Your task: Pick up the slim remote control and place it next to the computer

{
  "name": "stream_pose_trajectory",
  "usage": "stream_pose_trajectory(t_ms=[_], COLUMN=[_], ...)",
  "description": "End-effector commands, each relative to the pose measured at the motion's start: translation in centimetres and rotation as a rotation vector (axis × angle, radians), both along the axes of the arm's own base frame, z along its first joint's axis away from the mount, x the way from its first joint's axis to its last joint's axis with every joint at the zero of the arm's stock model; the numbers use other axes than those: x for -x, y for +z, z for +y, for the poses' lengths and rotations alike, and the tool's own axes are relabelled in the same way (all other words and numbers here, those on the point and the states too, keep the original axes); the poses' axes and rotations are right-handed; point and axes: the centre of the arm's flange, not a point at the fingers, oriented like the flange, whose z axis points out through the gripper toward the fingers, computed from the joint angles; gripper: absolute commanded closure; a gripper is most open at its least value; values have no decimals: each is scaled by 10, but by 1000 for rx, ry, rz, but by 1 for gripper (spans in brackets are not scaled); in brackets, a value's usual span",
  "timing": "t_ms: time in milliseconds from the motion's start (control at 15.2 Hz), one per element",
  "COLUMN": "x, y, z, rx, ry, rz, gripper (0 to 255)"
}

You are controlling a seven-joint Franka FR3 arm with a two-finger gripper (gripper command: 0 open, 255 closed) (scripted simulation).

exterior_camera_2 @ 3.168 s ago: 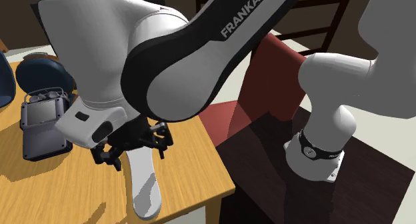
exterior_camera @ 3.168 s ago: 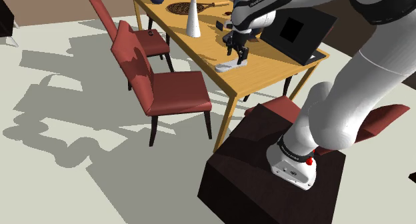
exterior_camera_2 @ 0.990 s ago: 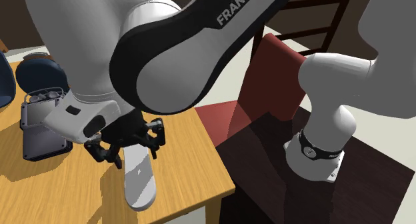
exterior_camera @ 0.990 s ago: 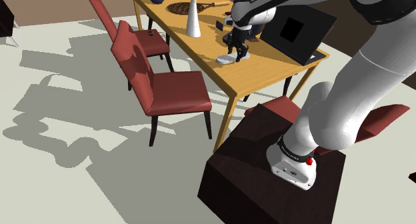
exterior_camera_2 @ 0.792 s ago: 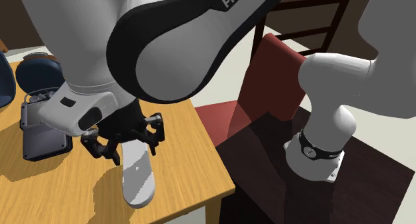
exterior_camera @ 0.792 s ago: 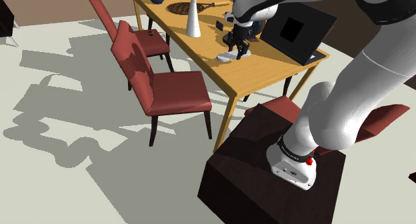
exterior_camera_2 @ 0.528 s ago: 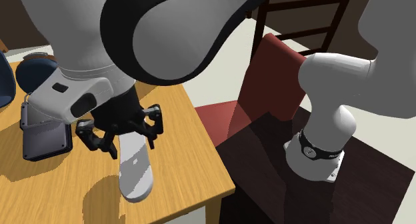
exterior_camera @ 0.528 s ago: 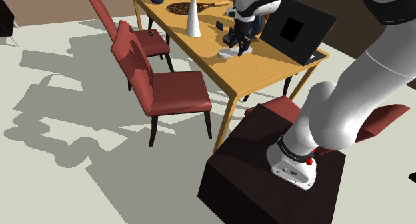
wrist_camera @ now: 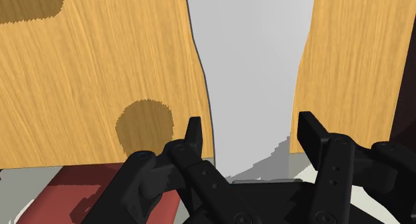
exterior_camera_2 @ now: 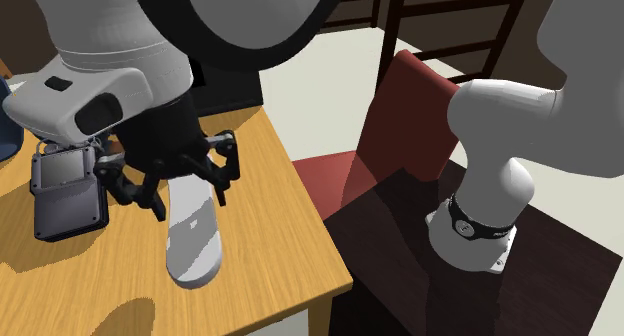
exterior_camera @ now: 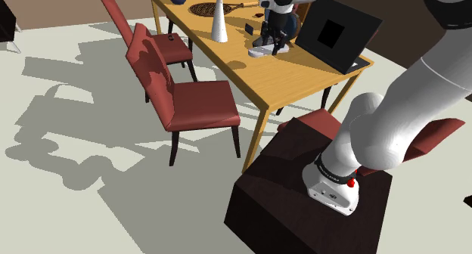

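Two black fingers [wrist_camera: 194, 133] of the gripper [wrist_camera: 250, 137] are clamped on one end of the slim remote [wrist_camera: 253, 63], a plain pale-grey bar. I judge the remote to be carried clear of the wooden table [exterior_camera: 295, 78], because in the second exterior view its shadow falls on the top away from its own outline. In the shoulder view it hangs just beside the black computer [exterior_camera: 336, 32], on that view's left of the open screen.

Hazards from this state:
1. Pivot or slip. The grip is at one end and most of the remote's length hangs beyond the fingers. A quick wrist turn or an abrupt stop could swing the free end or let it slide out.
2. Collision. A dark grey device [exterior_camera_2: 62, 189] lies on the table near the gripper, and the computer's screen stands close on the other side. A descent off line could land the remote on the device or strike the screen.
3. Early release. Opening from height could let the remote bounce or skid toward the table edge.

Limits of observation:
- The contact faces are hidden by the finger bodies, so I cannot confirm how deep the bite is.
- I cannot judge the gap beneath the remote.
- The computer shows me the back of its screen, and its keyboard side is hidden.
- I can make out no buttons on the remote.
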Motion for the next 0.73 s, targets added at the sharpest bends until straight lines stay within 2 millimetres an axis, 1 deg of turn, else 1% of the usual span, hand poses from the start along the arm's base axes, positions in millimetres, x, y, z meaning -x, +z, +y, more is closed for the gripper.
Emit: stream_pose_trajectory(t_ms=[0,660], x=[0,0], y=[11,64], z=[-1,-1], rx=[0,0], ry=[0,0], rz=[0,0], gripper=[255,255])
